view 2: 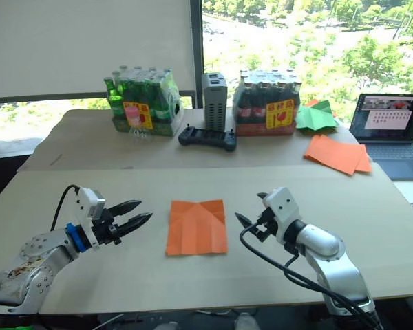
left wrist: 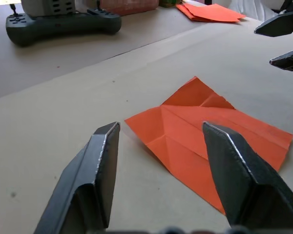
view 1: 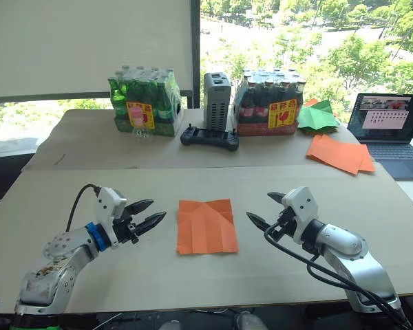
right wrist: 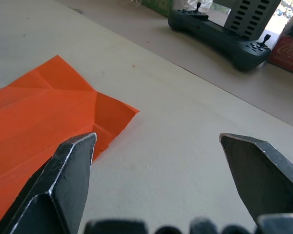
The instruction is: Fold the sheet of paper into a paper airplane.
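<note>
Two grippers flank one sheet of paper (view 1: 206, 226) lying flat on the table (view 1: 193, 282), midway between them. The left gripper (view 1: 147, 214) and right gripper (view 1: 265, 210) both point inward at it, fingers spread apart, holding nothing, about equally near. The sheet's creases run away from the robot. Farther back lies a pile of orange sheets (view 1: 339, 153).

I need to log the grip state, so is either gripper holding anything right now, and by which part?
Nothing is held. The left gripper and right gripper are both open, on either side of the sheet of paper, which lies flat on the table.
</note>
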Motion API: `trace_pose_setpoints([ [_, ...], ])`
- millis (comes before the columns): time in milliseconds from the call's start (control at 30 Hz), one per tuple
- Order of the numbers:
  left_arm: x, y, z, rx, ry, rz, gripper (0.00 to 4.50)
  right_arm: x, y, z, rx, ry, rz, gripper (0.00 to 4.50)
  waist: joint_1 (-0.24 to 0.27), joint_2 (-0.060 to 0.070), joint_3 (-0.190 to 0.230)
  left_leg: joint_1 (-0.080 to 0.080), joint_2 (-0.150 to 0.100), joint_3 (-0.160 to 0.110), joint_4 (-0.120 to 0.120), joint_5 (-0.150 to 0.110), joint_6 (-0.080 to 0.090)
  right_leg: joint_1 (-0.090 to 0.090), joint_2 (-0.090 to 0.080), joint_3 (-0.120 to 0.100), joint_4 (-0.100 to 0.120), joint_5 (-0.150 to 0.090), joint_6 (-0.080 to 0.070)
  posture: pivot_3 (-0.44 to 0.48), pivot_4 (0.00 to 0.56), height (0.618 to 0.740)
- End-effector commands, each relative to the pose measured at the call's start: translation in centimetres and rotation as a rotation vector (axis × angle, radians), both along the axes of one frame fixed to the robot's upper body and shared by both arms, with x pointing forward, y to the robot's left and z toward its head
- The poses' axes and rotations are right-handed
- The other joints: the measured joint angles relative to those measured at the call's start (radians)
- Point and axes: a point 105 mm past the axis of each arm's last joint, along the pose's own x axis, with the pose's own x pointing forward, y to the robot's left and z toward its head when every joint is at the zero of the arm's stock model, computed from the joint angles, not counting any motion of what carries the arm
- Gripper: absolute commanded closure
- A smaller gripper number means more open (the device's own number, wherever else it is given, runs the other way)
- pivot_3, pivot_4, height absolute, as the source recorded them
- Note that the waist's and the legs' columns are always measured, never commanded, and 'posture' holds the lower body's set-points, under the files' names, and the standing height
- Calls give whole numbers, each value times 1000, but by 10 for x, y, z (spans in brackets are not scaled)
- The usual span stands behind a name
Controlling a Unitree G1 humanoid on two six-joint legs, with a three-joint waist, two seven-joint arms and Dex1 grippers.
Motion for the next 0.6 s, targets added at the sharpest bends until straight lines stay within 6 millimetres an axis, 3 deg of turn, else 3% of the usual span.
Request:
trace_pose_setpoints([
  [33,2,-14,2,36,-32,-70,3317,-1,-1,11,-12,-44,-5,0,0,0,0,0,0,0,0,0,0,0,0,0,0,0,0,0,150,723],
  [133,5,-33,-2,60,-31,-125,4320,0,-1,11,-17,-45,-7,0,0,0,0,0,0,0,0,0,0,0,0,0,0,0,0,0,150,723],
  [167,7,-38,-6,80,-24,-134,4462,0,-2,11,-19,-45,-8,0,0,0,0,0,0,0,0,0,0,0,0,0,0,0,0,0,150,723],
  [433,25,-56,-38,249,19,-139,4462,-2,0,7,-47,-31,-3,0,-1,0,0,0,0,0,0,0,0,0,0,0,0,0,0,0,150,723],
  [600,26,-46,-63,375,78,-125,4462,-1,0,7,-60,-26,0,0,-2,0,0,0,0,0,0,0,0,0,0,0,0,0,0,0,150,723],
])
